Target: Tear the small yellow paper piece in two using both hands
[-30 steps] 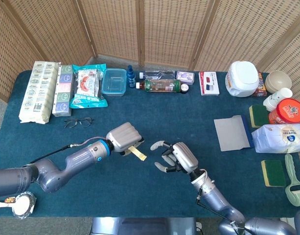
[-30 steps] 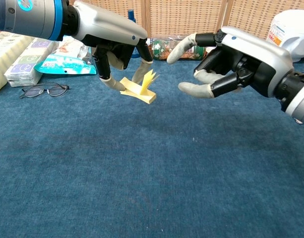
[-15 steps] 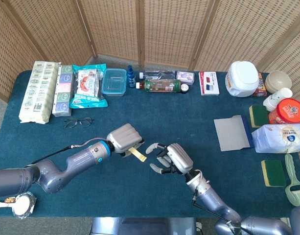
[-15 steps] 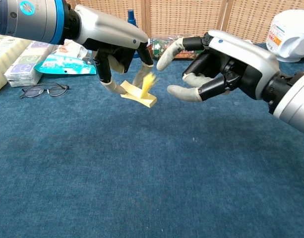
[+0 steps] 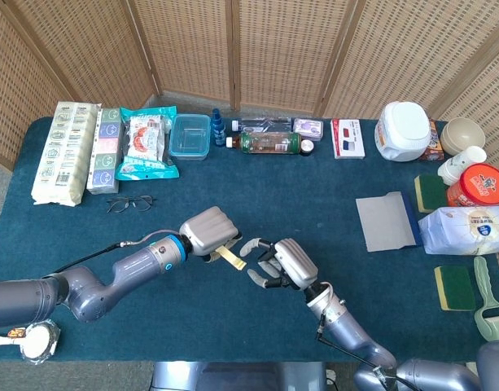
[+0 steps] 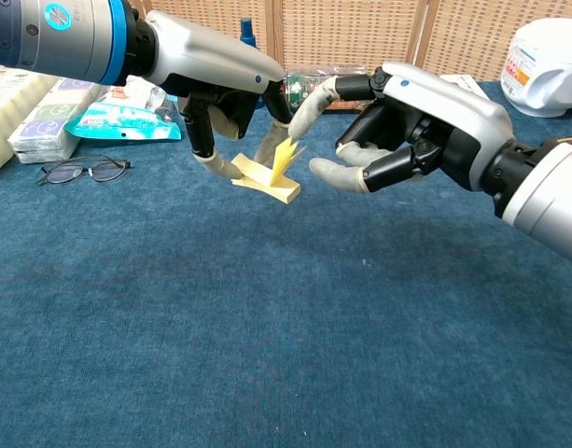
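A small yellow paper piece (image 6: 272,177) (image 5: 230,258), folded and crumpled, hangs above the blue table cloth. My left hand (image 6: 216,79) (image 5: 207,230) pinches its left end between thumb and finger. My right hand (image 6: 407,126) (image 5: 282,263) is just to the right of the paper with its fingers spread. One of its fingertips (image 6: 300,114) reaches over the paper's upturned right edge, close to it or just touching; nothing is gripped in that hand.
Glasses (image 5: 129,204) lie to the left on the blue table (image 5: 330,212). Packets, a clear box (image 5: 190,135) and bottles line the far edge. A grey sheet (image 5: 385,221), sponges, a white bag and tubs stand at the right.
My right hand has moved left toward the paper, from close by to right beside its free edge. The left hand has held the paper nearly still.
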Action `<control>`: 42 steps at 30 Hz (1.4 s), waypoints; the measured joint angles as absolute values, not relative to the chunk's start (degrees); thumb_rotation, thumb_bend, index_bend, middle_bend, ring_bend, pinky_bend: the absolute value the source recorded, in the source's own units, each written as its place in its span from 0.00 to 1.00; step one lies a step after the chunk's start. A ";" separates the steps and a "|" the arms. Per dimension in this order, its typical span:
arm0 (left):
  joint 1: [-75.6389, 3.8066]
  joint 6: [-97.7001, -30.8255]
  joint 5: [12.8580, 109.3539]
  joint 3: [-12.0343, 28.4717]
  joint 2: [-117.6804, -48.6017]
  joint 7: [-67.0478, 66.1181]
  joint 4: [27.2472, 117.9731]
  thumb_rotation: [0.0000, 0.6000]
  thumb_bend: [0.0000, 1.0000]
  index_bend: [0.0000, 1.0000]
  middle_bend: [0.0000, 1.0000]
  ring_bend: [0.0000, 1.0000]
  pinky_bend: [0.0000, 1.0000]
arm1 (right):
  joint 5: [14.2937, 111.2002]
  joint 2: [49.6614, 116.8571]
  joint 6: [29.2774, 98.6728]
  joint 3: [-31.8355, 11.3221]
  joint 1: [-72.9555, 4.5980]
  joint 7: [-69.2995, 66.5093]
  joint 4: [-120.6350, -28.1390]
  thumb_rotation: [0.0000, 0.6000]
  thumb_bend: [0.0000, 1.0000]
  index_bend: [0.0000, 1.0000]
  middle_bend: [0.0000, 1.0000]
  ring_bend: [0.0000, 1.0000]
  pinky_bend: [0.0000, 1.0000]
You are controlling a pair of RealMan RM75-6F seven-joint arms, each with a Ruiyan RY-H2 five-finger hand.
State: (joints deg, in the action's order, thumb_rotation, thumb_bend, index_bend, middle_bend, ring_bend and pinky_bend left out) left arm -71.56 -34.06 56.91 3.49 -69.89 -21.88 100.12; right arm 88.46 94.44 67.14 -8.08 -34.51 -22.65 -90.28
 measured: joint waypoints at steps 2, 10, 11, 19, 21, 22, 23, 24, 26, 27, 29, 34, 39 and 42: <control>-71.65 -34.05 56.88 3.46 -70.02 -21.84 100.00 1.00 0.40 0.64 1.00 1.00 0.96 | 88.44 94.51 67.06 -8.03 -34.60 -22.66 -90.27 1.00 0.40 0.42 1.00 1.00 0.98; -72.23 -33.89 56.36 3.37 -70.81 -21.66 99.38 1.00 0.40 0.64 1.00 1.00 0.96 | 88.07 94.94 66.65 -8.13 -35.01 -22.54 -89.86 1.00 0.40 0.42 1.00 1.00 0.98; -72.31 -33.88 56.29 3.34 -70.85 -21.67 99.35 1.00 0.40 0.64 1.00 1.00 0.96 | 88.01 95.02 66.61 -8.17 -35.07 -22.55 -89.82 1.00 0.40 0.42 1.00 1.00 0.98; -72.66 -33.98 55.60 2.97 -70.93 -21.58 99.28 1.00 0.40 0.64 1.00 1.00 0.96 | 87.60 95.33 66.45 -8.30 -35.34 -22.28 -89.55 1.00 0.40 0.44 1.00 1.00 0.98; -72.67 -34.09 55.50 2.96 -70.96 -21.42 99.30 1.00 0.40 0.64 1.00 1.00 0.96 | 87.53 95.34 66.46 -8.33 -35.38 -22.12 -89.63 1.00 0.40 0.44 1.00 1.00 0.98; -72.67 -34.14 55.48 2.96 -70.98 -21.35 99.31 1.00 0.40 0.64 1.00 1.00 0.96 | 87.48 95.36 66.47 -8.36 -35.40 -22.03 -89.70 1.00 0.40 0.45 1.00 1.00 0.98; -72.68 -34.18 55.46 2.96 -71.00 -21.30 99.31 1.00 0.40 0.64 1.00 1.00 0.96 | 87.44 95.37 66.46 -8.39 -35.42 -21.99 -89.75 1.00 0.40 0.45 1.00 1.00 0.98; -72.70 -34.21 55.47 2.94 -71.01 -21.29 99.30 1.00 0.40 0.64 1.00 1.00 0.96 | 87.41 95.36 66.45 -8.40 -35.44 -21.94 -89.79 1.00 0.40 0.46 1.00 1.00 0.98; -72.73 -34.23 55.48 2.92 -71.02 -21.26 99.29 1.00 0.40 0.64 1.00 1.00 0.96 | 87.38 95.37 66.47 -8.44 -35.47 -21.79 -89.87 1.00 0.40 0.47 1.00 1.00 0.98; -72.74 -34.27 55.47 2.91 -71.02 -21.22 99.29 1.00 0.40 0.64 1.00 1.00 0.96 | 87.36 95.37 66.49 -8.45 -35.48 -21.73 -89.92 1.00 0.40 0.47 1.00 1.00 0.98; -72.74 -34.30 55.44 2.90 -71.03 -21.14 99.30 1.00 0.40 0.64 1.00 1.00 0.96 | 87.30 95.36 66.50 -8.46 -35.50 -21.64 -90.02 1.00 0.40 0.48 1.00 1.00 0.98; -72.78 -34.30 55.39 2.86 -71.10 -20.86 99.28 1.00 0.40 0.64 1.00 1.00 0.96 | 87.08 95.43 66.41 -8.50 -35.57 -21.40 -90.07 1.00 0.40 0.50 1.00 1.00 0.98; -72.86 -34.30 55.25 2.68 -71.21 -20.79 99.20 1.00 0.40 0.64 1.00 1.00 0.96 | 86.91 95.59 66.24 -8.49 -35.68 -21.04 -90.06 1.00 0.40 0.51 1.00 1.00 0.98; -72.94 -34.38 55.05 2.69 -71.14 -20.75 99.19 1.00 0.40 0.64 1.00 1.00 0.96 | 86.83 95.64 66.22 -8.50 -35.73 -20.83 -90.13 1.00 0.40 0.51 1.00 1.00 0.98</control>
State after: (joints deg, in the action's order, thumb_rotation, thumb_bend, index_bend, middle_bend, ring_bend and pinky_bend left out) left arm -72.94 -34.38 55.05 2.69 -71.14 -20.75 99.19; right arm 86.83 95.64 66.22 -8.50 -35.73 -20.83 -90.13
